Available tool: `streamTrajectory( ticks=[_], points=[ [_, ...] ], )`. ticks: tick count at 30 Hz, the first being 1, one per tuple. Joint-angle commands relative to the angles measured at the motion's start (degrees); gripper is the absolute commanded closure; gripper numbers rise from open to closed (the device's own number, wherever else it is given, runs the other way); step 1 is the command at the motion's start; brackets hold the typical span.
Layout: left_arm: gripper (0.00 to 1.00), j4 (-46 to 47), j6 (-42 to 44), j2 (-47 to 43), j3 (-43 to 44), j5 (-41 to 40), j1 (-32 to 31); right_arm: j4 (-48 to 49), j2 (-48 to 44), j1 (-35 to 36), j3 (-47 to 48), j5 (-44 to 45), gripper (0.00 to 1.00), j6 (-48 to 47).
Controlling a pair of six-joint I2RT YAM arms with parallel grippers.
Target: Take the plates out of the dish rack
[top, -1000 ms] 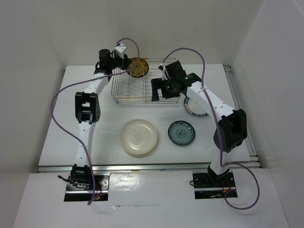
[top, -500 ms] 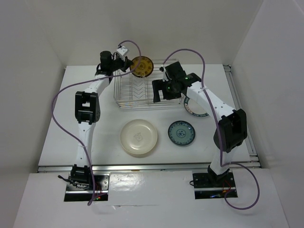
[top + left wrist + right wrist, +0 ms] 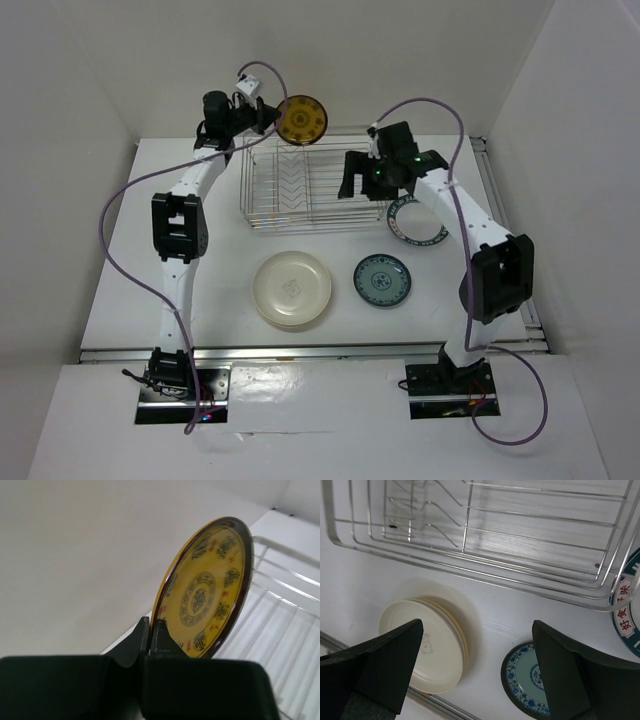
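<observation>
The dish rack [image 3: 310, 190], with no plate showing in it, sits below the left gripper [image 3: 150, 630] and under the right gripper [image 3: 477, 665], whose jaws gape empty. Nearer than that hand lie the stacked cream plates [image 3: 292, 289], the dark-rimmed plate [image 3: 415, 220] and the blue-patterned plate [image 3: 382, 280]. The left gripper is clamped on the rim of the small yellow-brown plate [image 3: 207, 587], held on edge. It is probably light, stiff, slick and chippable, so a rim pinch suits it.

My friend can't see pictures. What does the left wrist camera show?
The left claw is shut on the rim of a yellow plate with brown patterns, holding it up on its edge against a plain white wall. Blurry silver wires of the dish rack show behind it on the right.
</observation>
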Motion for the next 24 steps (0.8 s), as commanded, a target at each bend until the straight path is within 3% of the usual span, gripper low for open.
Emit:
streamTrajectory(
  ticks=[1, 7, 10, 15, 20, 24],
  points=[
    [1.0, 2.0, -9.7, -6.5, 3.2, 3.9, -0.4, 7.8, -7.4, -6.3, -1.7, -8.6, 0.03, 3.7],
    [1.0, -5.7, -17.1, -12.3, 3.2, 7.3, -0.4, 14.9, -10.0, -9.2, -2.9, -15.3, 0.03, 4.2],
    [1.0, -16.1, -17.8, -16.6, 1.8, 10.2, -0.4, 17.1, -10.0, -9.2, -2.9, -18.3, 0.03, 4.2],
    [1.0, -36.6, -9.7, -25.1, -6.9, 17.4, -1.4, 20.9, -11.1, -9.2, -7.7, -23.3, 0.06, 6.7],
    [1.0, -52.9, -0.6, -29.2, -10.6, 16.9, -4.1, 24.4, -14.2, -8.6, -12.6, -28.6, 0.07, 7.4],
    [1.0, -58.3, 2.9, -31.6, -16.8, 17.5, -4.6, 26.9, -16.5, -7.4, -18.2, -29.1, 0.09, 8.0]
  ],
)
